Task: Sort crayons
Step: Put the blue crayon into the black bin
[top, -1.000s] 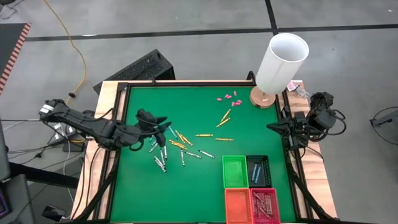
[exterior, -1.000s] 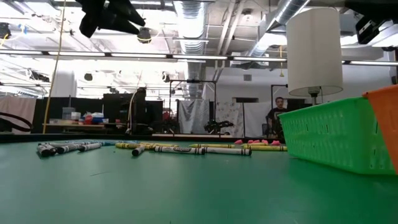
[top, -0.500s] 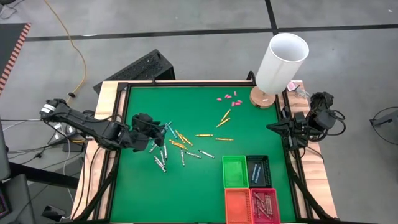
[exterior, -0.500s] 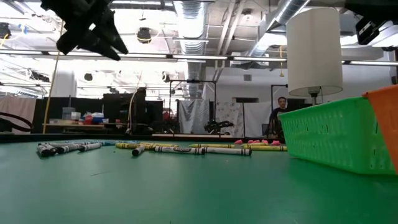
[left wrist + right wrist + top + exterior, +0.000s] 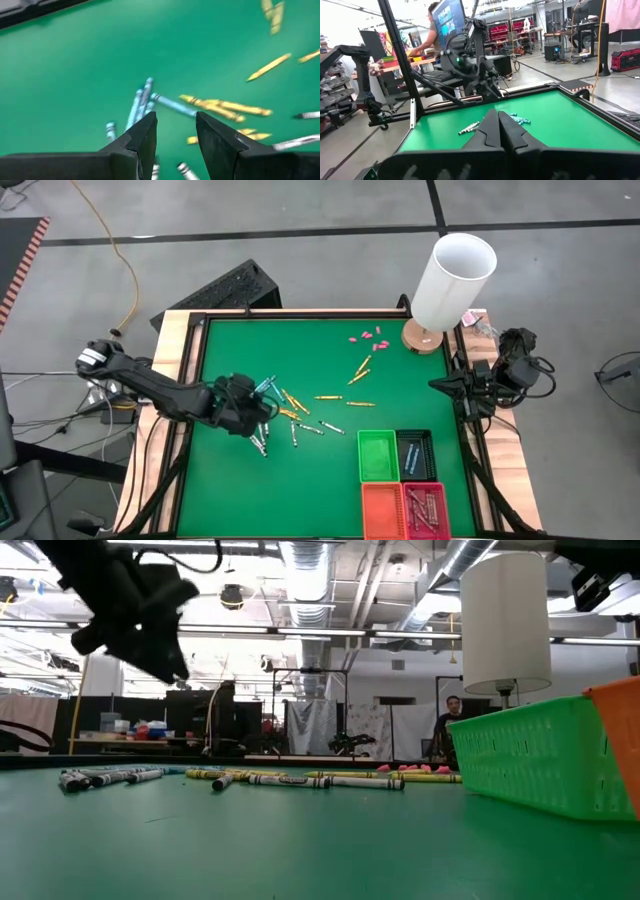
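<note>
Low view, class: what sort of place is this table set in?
Probably a robotics lab or workshop: exposed ceiling ducts, equipment racks behind the green table, a person at the back.

Left gripper above crayons, bins well right.

From here I look out on a grey concrete floor crossed by dark lines, with a yellow cable trailing over it. Overhead, silver ducts and pipes run under a bright ceiling. Far back stand dark racks and cluttered benches. A person stands in the distance; another sits by a monitor. Red bins line some shelving.
</note>
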### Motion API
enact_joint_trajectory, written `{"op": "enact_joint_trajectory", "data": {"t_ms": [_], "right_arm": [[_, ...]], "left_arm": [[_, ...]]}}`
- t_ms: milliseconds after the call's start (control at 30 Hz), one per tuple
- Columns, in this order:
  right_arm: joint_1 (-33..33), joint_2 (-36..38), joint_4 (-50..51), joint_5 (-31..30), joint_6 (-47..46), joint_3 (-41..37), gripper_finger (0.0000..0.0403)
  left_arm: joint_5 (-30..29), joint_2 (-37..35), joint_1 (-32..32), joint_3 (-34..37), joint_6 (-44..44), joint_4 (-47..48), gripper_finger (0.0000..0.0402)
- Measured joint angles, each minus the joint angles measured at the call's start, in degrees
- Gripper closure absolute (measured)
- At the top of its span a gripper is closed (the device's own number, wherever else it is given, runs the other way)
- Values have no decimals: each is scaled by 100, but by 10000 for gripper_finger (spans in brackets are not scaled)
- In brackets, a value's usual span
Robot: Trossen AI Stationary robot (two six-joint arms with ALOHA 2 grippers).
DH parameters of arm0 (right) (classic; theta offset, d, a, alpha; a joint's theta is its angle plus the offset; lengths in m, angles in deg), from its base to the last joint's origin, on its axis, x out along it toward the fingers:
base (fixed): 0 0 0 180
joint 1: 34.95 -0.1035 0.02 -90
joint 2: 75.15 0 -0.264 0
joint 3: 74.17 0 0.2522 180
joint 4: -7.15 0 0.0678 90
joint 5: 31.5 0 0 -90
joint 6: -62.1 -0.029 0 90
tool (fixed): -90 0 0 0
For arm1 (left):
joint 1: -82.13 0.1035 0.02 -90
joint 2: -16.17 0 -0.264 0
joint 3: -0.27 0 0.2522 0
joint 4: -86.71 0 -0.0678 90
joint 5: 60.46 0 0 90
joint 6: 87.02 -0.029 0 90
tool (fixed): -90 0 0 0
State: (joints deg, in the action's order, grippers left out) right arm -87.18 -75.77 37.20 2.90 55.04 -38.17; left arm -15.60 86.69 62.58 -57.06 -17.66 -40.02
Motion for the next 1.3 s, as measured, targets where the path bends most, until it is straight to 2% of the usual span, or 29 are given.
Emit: {"op": "enact_joint_trajectory", "data": {"t_ms": [167,267,400,533,633,833,1000,1300], "right_arm": [[0,0,2,0,2,0,403],[0,0,4,0,2,0,403],[0,0,2,0,4,0,403],[0,0,2,0,11,0,403],[0,0,6,0,21,-1,403],[0,-2,2,0,19,0,403],[0,-2,18,2,75,0,403],[0,0,15,1,96,0,403]], "left_arm": [[613,243,211,-2,913,951,273],[700,260,236,0,1375,1394,262],[750,271,238,0,1474,1438,238],[1178,423,339,11,1422,1536,216],[1482,463,470,206,1444,1497,207],[1576,411,711,574,1371,1368,206],[1680,415,755,729,990,747,205],[1658,415,857,1349,899,-208,211]]}}
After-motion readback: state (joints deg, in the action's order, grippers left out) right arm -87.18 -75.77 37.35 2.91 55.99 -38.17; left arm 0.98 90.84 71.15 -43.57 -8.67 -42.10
